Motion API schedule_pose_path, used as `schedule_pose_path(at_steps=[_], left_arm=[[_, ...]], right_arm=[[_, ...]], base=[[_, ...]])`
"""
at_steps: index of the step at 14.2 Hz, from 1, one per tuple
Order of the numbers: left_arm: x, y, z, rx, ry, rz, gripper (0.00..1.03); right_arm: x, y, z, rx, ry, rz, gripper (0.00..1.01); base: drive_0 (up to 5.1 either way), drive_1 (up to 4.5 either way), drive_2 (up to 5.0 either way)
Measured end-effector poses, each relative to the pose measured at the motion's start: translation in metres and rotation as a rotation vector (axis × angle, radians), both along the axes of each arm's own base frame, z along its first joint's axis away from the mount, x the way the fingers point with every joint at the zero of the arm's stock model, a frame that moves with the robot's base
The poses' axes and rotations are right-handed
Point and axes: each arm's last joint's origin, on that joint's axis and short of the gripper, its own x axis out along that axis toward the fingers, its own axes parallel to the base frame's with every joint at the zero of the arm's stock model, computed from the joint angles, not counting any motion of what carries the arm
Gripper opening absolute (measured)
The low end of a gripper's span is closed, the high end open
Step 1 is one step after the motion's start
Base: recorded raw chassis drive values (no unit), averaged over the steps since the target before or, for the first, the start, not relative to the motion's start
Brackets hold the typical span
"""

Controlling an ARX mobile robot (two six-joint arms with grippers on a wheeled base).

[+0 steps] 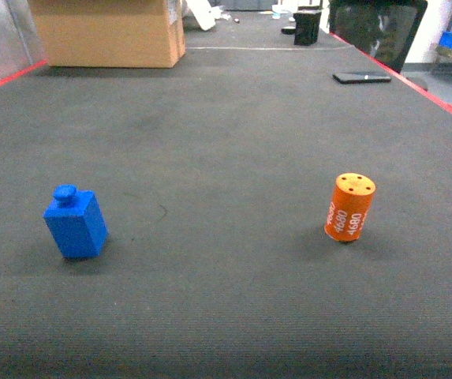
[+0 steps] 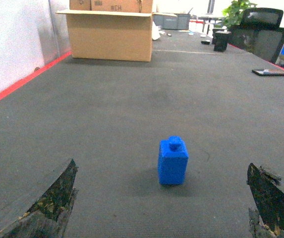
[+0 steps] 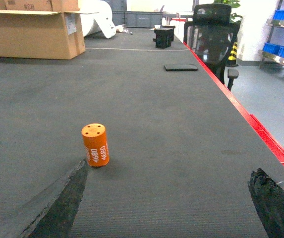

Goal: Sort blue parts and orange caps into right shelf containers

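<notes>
1. A long dark ribbed mat (image 1: 233, 118) with a red edge (image 3: 233, 96) covers the table; beyond it is an office floor.
2. At the far left end stands a cardboard box (image 1: 107, 31), open at the top in the left wrist view. A black phone (image 1: 361, 77) lies flat near the right edge, with a black chair (image 3: 211, 27) just past it and a small black box (image 1: 307, 26) further back.
3. Blue crates (image 3: 283, 48) sit on a shelf off to the right, well apart from the table; only a small part of them shows.
4. The blue part (image 1: 75, 222), a block with a round stud on top, stands on the mat at the left, slightly tilted in the head view.
5. The orange cap (image 1: 349, 207), a short cylinder printed "4680" with small holes in its top, stands at the right, well apart from the blue part.
6. Left gripper (image 2: 164, 208): its fingers (image 2: 47, 206) are spread wide at the bottom corners of the left wrist view. The blue part stands ahead of them, between their lines, touching neither.
7. Right gripper (image 3: 164, 208): its fingers (image 3: 57, 206) are also wide apart. The orange cap stands just beyond the left finger's tip, off to that side and not centred in the gap; contact cannot be told.
8. Neither gripper holds anything.
</notes>
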Motion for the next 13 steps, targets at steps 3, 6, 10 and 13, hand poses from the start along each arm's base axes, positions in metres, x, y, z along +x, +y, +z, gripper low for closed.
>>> schedule_pose_path(at_steps=[3,6,10,13], left_arm=[[0.0000,0.0000,-0.0004,0.000,0.004,0.000,0.98],[0.0000,0.0000,-0.0004,0.000,0.005,0.000,0.98],[0.0000,0.0000,-0.0004,0.000,0.005,0.000,0.98],[0.0000,0.0000,-0.0004,0.000,0.005,0.000,0.98]], right_arm=[[0.0000,0.0000,-0.0002,0.000,0.002,0.000,0.98],[0.0000,0.0000,-0.0001,0.000,0.002,0.000,0.98],[0.0000,0.0000,-0.0001,0.000,0.002,0.000,0.98],[0.0000,0.0000,-0.0002,0.000,0.002,0.000,0.98]], base=[[0.0,0.00,0.0],[0.0,0.00,0.0],[0.0,0.00,0.0],[0.0,0.00,0.0]])
